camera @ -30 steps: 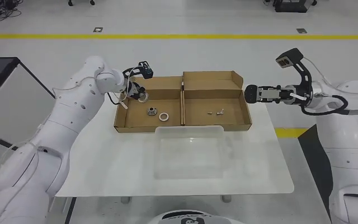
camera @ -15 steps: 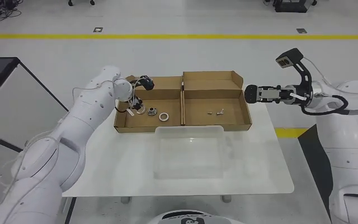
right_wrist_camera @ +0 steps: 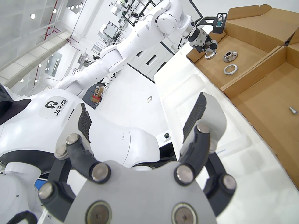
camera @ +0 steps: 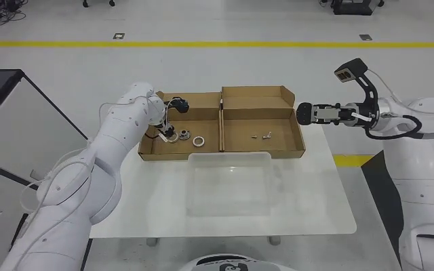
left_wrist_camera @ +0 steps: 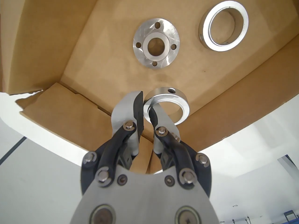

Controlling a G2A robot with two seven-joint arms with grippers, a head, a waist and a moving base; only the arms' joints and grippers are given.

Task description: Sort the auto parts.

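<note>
Left gripper (left_wrist_camera: pixel 144 108) is pinched on the wall of a metal collar ring (left_wrist_camera: pixel 178 97), one finger inside the bore and one outside. This is at the left end of the left cardboard box (camera: pixel 203 126), close to its side wall. Can't tell if the ring touches the box floor.

A flanged disc (left_wrist_camera: pixel 167 31) lies flat just beside the ring. A second collar ring (left_wrist_camera: pixel 205 30) lies flat past the disc, apart from it.

The right cardboard box (camera: pixel 271 112) touches the left one and has small bolts (camera: pixel 261 134) on its floor. A clear plastic bin (camera: pixel 230 190) sits on the table (camera: pixel 312 196) in front of both boxes.

Right gripper (right_wrist_camera: pixel 142 113) has its fingers spread, holding nothing, and hangs just off the right box's outer end.
</note>
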